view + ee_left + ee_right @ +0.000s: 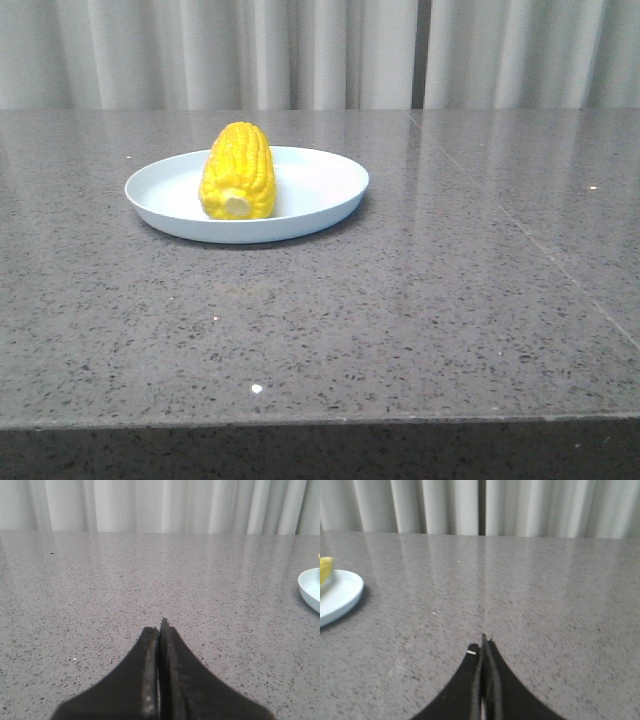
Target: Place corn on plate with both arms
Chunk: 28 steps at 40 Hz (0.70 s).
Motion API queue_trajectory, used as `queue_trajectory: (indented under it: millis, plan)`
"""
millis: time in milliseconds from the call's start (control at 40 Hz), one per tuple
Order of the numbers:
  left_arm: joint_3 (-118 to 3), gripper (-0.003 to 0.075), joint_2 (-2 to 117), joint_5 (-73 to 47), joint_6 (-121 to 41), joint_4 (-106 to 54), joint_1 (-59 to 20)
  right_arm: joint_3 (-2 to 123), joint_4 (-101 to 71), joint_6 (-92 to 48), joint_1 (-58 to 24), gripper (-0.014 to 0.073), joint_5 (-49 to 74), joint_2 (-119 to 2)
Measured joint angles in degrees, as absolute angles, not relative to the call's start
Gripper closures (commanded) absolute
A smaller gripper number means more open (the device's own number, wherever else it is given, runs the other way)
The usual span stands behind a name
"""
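Observation:
The bright yellow corn (pixel 238 170) lies on the pale blue-white plate (pixel 320 190), left of its middle, with its cream stub end towards the table's front edge. No gripper shows in the front view. In the left wrist view my left gripper (pixel 160 628) is shut and empty over bare table, with the plate's rim (pixel 310 586) far off to one side. In the right wrist view my right gripper (pixel 483 645) is shut and empty, with the plate (pixel 337 599) and a sliver of the corn (pixel 325 569) far off to the other side.
The grey speckled stone table (pixel 420 300) stretches around the plate, its front edge near the bottom of the front view. A thin seam (pixel 530 240) runs across its right part. Pale curtains (pixel 300 50) hang behind the table.

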State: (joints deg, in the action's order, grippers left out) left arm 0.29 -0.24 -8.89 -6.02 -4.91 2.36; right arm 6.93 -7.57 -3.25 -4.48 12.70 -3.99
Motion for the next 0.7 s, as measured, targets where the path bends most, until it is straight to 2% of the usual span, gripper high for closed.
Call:
queue_trajectory:
  millis: [250, 699]
  plan:
    - [0.3, 0.0741, -0.2, -8.9, -6.0, -4.9, 2.4, -1.1, -8.1, -4.0, -2.6, 0.0656, 12.5, 0.2]
    - [0.3, 0.0741, -0.2, -8.7, -6.0, -4.9, 2.4, -1.5, -8.1, -4.2, 0.4, 0.0656, 14.1, 0.6]
